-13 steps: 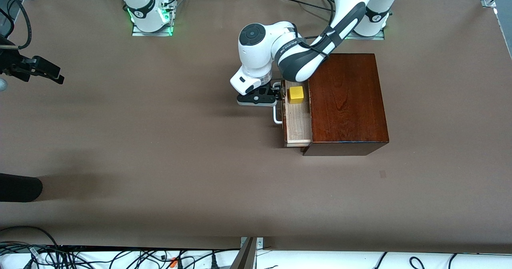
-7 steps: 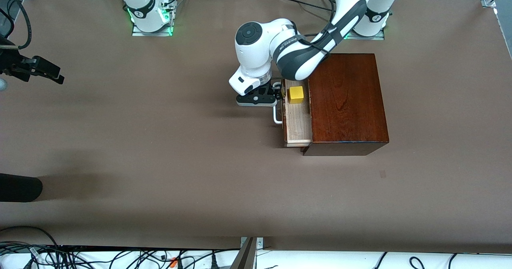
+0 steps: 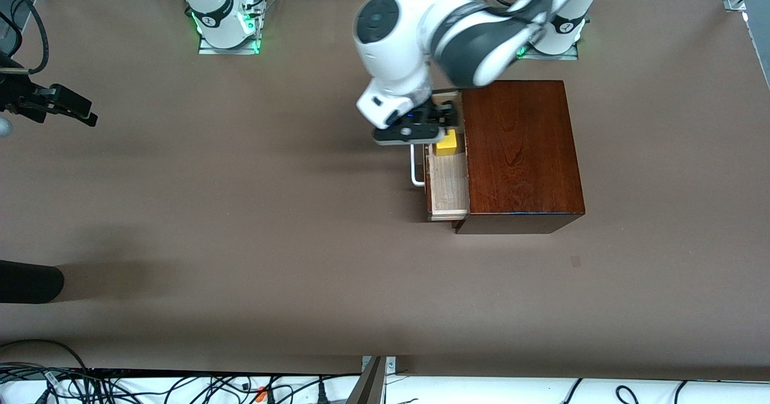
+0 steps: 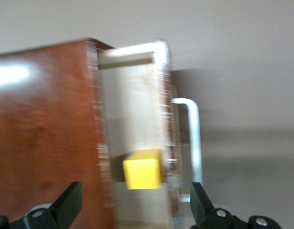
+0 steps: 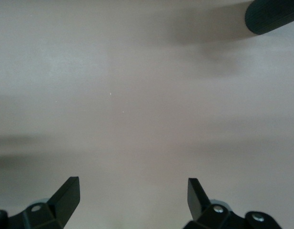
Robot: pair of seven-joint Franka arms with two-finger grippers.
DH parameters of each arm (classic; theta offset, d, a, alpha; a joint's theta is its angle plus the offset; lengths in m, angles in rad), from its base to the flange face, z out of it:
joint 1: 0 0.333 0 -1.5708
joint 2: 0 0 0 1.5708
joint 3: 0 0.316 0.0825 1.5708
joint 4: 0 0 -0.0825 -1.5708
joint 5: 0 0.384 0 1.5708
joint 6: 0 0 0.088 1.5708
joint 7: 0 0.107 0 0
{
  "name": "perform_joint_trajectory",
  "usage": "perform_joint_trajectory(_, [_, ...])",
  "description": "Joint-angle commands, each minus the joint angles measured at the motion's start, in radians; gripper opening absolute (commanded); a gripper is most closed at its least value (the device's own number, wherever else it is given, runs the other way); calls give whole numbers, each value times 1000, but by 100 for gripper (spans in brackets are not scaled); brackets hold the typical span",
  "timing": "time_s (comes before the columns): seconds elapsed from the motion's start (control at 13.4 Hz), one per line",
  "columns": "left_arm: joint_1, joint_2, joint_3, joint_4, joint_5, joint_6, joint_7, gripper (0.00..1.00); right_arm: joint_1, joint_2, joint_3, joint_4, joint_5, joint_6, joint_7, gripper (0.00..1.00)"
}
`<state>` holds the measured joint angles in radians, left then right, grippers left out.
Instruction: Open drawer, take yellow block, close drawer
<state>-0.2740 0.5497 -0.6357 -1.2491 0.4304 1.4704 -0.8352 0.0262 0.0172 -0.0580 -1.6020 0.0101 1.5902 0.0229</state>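
Item: table [image 3: 240, 241], brown, matte, bare across the part nearest the front camera.

Item: wooden box [image 3: 520, 151], dark reddish-brown and glossy, toward the left arm's end of the table. Its drawer [image 3: 448, 184] stood pulled partway out, pale wood inside, with a white U-shaped handle [image 3: 415, 166] on its front.

Item: yellow block [image 3: 447, 143], a small plain cube, lay on the drawer floor near the middle, slightly toward the end farther from the front camera. Judged light and rigid, with smooth flat faces that could slip under a shallow pinch; best taken across two parallel side faces, fingers set low. The drawer's front panel and the box edge stood close on either side, leaving little room for the fingers.

Item: left gripper [image 3: 445, 122], above the drawer over the block, fingers spread wide and nothing between them; the left wrist view showed both fingertips [image 4: 68, 202] apart with the block between and below.

Item: right gripper [image 5: 132, 200], waiting over bare table at the right arm's end, fingers spread, carrying nothing.

Obscured: the block's upper part was covered by the left gripper in the front view; the left wrist view was motion-blurred; the drawer's inner depth under the box was unseen.
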Motion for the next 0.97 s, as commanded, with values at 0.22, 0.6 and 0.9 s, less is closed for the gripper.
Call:
perform_joint_trajectory(0.22, [307,-167,-13,-4,-149,-134,299,100,12,-3,99,22,71,-15,187,100])
perform_joint_trajectory(0.6, [428,-312,205,-35,-324,-137,695,100,56,15,251,22,68,-1,528,100])
perform_joint_trajectory(0.9, [265,-522,539,-254,-432,-17,933,100,204,56,262,27,67,80,961,100])
